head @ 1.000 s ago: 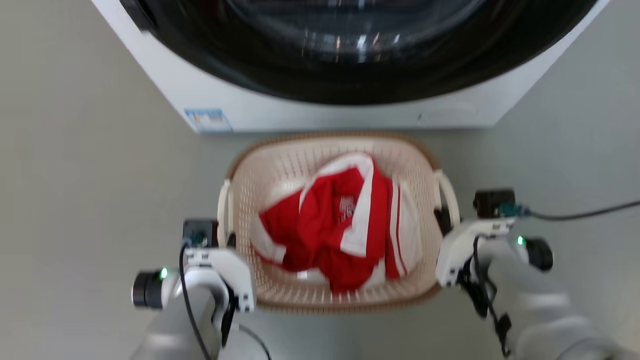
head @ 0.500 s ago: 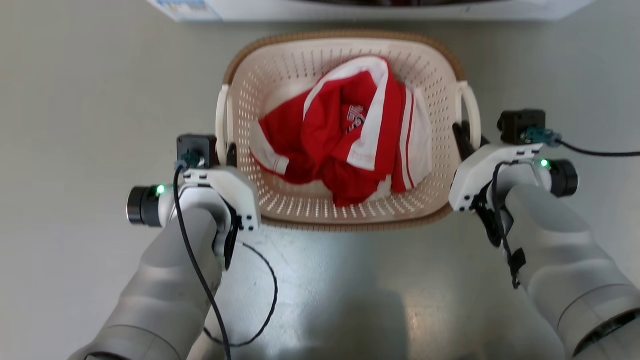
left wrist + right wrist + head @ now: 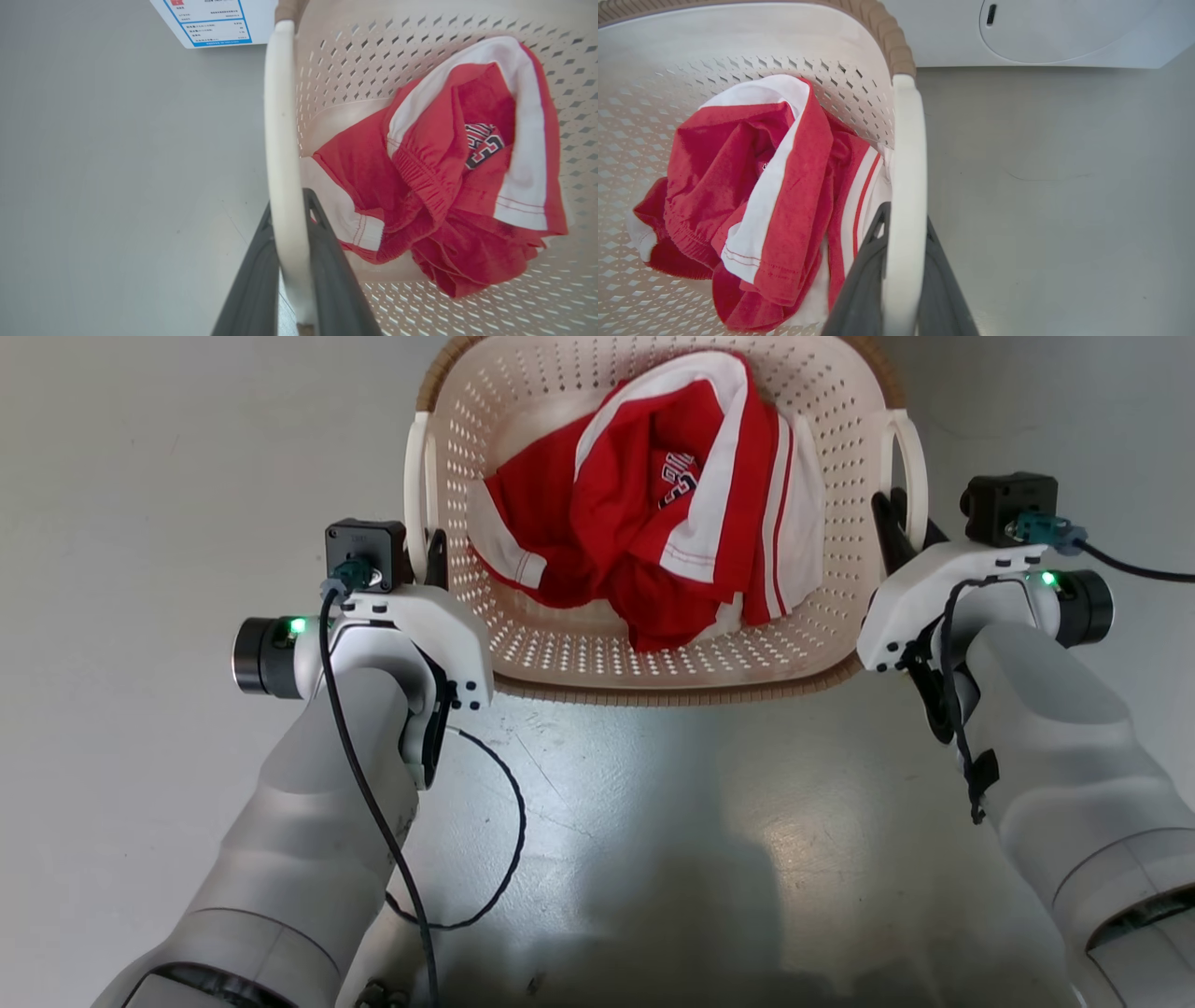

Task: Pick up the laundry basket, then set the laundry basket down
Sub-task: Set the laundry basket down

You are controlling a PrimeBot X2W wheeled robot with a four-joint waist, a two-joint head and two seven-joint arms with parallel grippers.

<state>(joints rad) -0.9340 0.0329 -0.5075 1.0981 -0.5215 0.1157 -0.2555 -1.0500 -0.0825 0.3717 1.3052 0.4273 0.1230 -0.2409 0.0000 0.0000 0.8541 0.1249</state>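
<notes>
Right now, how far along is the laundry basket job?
Grasp looks done: left gripper shut on the left handle, right gripper on the right handle. The lowering is in hand; whether the laundry basket has reached the floor I cannot tell. Letting it go remains.

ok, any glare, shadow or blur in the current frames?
Head view: sharp, glare patch on the floor below the laundry basket, dark shadow toward the bottom edge. Left wrist view: even light, pincer fingers soft up close. Right wrist view: same, no glare.
</notes>
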